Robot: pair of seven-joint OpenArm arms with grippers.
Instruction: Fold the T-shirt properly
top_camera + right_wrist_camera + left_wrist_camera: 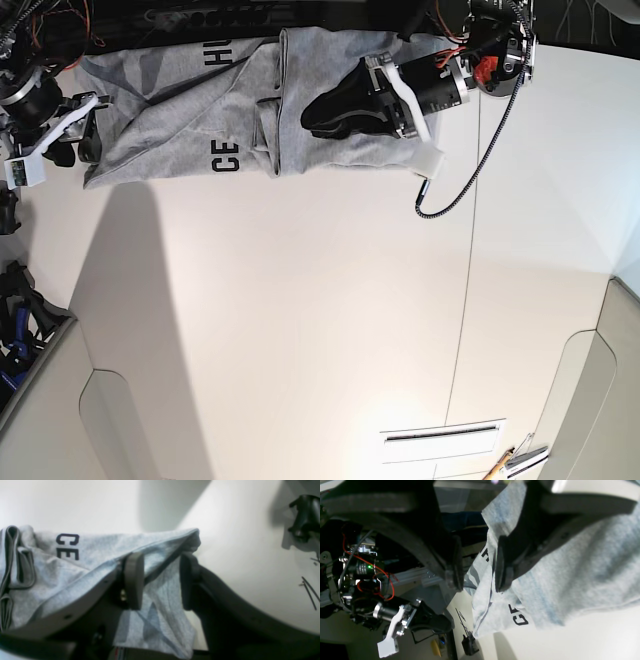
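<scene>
Cloth takes up the right part of your left wrist view: the T-shirt [570, 575] lies under the left gripper [480, 567], whose jaws stand apart with a fold between them, clamping nothing. In your right wrist view, the right gripper [160, 580] is spread too, its pads [133, 580] straddling a grey edge without pinching it. From the base view, the shirt sits bunched along the white table [300, 330] at its far edge, black letters showing.

Black curved end effector [312, 112] fingers, white bracket [405, 100], silver motor housings, red wires [383, 573].
</scene>
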